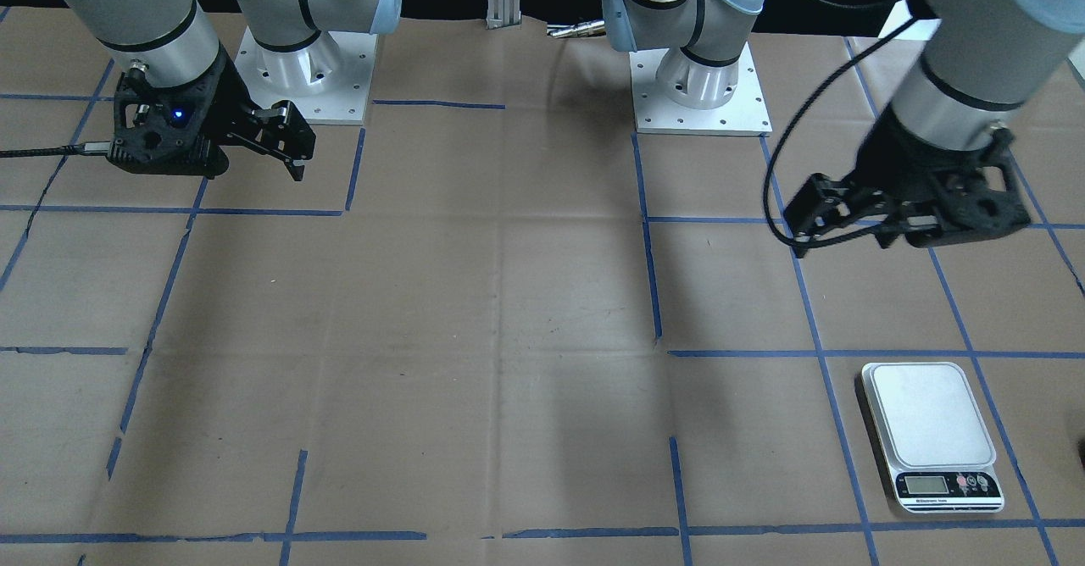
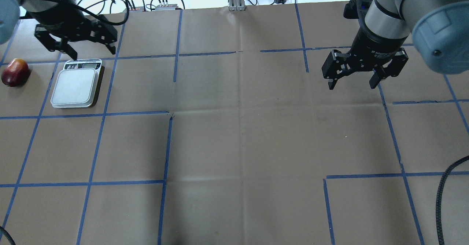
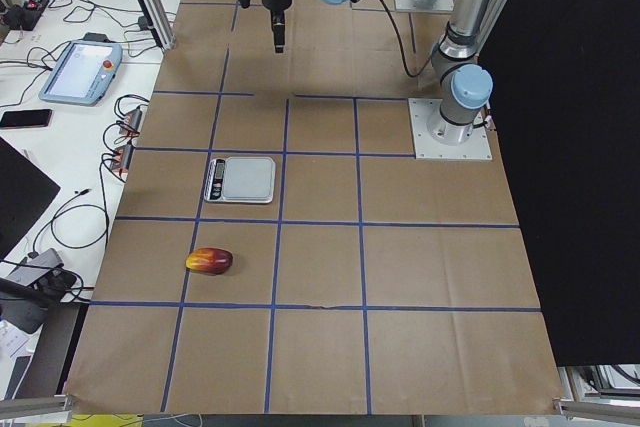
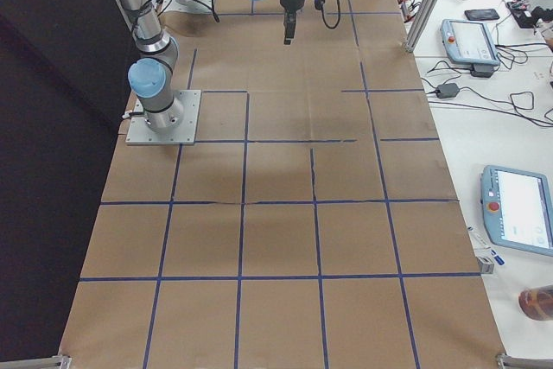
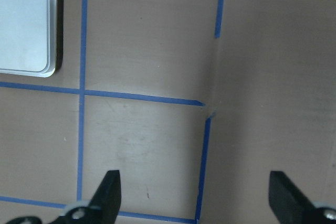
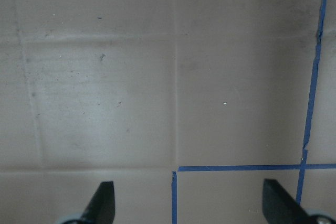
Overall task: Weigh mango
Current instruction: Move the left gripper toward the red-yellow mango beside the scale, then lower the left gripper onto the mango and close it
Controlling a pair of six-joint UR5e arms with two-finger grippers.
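Observation:
The mango [image 2: 15,72], dark red with an orange-yellow end, lies on the brown paper at the table's left end; it also shows in the exterior left view [image 3: 209,261]. The white scale [image 2: 76,87] stands just right of it, platform bare, and shows in the front view [image 1: 928,426] and the left wrist view [image 5: 25,24]. My left gripper [image 2: 92,53] hangs open and empty above bare paper, off to the side of the scale; its fingertips [image 5: 107,192] are wide apart. My right gripper [image 2: 352,86] hangs open and empty over the table's right half, far from both.
The table is covered in brown paper with a blue tape grid [image 2: 168,146]. The two arm bases [image 1: 702,83] stand on metal plates at the robot's side. Cables and teach pendants [image 3: 80,67] lie on the bench beyond the far edge.

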